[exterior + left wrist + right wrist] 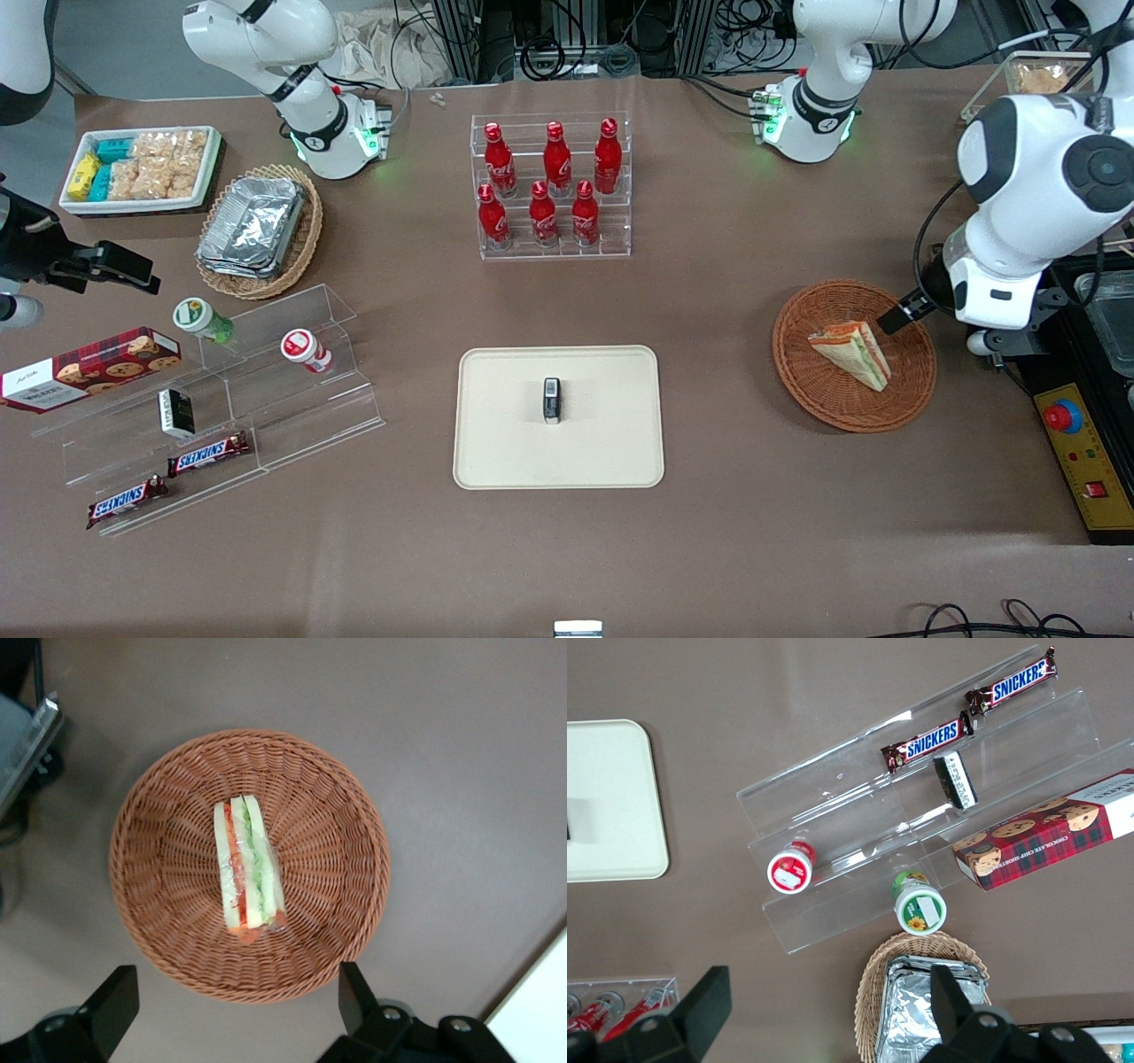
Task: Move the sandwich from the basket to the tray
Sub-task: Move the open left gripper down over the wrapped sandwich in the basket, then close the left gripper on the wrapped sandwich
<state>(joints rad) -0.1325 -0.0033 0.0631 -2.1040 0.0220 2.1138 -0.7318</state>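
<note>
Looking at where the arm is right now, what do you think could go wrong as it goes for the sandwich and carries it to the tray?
1. The sandwich lies in the basket with its filling edge up; the open gripper, above the basket's rim, might squash it or slip off the wrapped surface.
2. The basket looks light, so closing on the sandwich may drag or tip it.
3. A small dark object sits mid-tray; the sandwich could land on it.
</note>
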